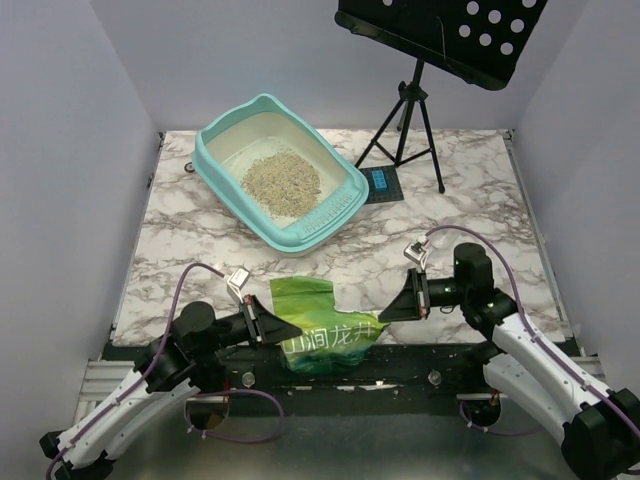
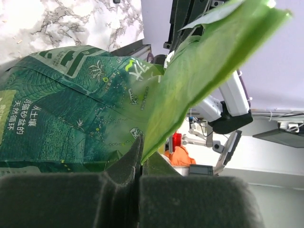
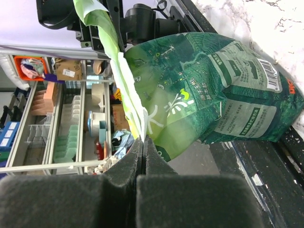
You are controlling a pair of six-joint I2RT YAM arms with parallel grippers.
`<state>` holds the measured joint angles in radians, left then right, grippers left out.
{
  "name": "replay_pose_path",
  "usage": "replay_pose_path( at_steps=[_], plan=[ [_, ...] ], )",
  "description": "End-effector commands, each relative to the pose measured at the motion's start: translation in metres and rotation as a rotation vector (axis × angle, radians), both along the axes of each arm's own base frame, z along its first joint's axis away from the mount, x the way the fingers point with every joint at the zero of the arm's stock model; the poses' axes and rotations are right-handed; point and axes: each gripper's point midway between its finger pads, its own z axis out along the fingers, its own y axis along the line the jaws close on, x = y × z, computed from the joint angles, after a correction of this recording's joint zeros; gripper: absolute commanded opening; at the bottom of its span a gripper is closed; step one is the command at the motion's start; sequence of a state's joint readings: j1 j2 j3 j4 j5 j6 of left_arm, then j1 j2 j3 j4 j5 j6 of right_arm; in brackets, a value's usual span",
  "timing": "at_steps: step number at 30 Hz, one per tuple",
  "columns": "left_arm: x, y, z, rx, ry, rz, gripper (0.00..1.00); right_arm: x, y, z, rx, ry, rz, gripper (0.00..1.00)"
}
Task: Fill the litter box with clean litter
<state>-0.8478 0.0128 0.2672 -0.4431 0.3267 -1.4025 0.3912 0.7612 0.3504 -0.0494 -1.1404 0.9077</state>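
Both closed on the green bag [image 1: 330, 345] at the table's [image 1: 480, 200] near edge; left gripper [image 1: 268, 322] and right gripper [image 1: 385, 313] pinched opposite sides; clean litter [image 1: 282, 182] lay piled inside the litter box [image 1: 290, 240], well apart.

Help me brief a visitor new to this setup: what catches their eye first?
The green foil bag at the table's near edge, held between the left gripper and right gripper, both shut on it. Behind it, the light-teal litter box holds a pile of beige litter, and a black music stand stands back right.
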Motion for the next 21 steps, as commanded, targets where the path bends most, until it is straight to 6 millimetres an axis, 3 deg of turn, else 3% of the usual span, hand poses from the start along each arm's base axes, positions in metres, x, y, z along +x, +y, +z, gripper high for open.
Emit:
replay_pose_path(
  at_steps=[1, 10, 21],
  plan=[
    [-0.014, -0.004, -0.005, -0.063, 0.094, -0.066, 0.00, -0.008, -0.003, 0.002, 0.006, 0.051, 0.024, 0.01],
    [-0.036, -0.001, -0.018, -0.104, 0.391, -0.122, 0.00, -0.018, -0.006, -0.021, -0.021, 0.165, 0.059, 0.01],
    [-0.036, 0.011, -0.016, -0.017, 0.428, -0.051, 0.00, -0.020, -0.009, -0.030, -0.085, 0.103, 0.068, 0.01]
  ],
)
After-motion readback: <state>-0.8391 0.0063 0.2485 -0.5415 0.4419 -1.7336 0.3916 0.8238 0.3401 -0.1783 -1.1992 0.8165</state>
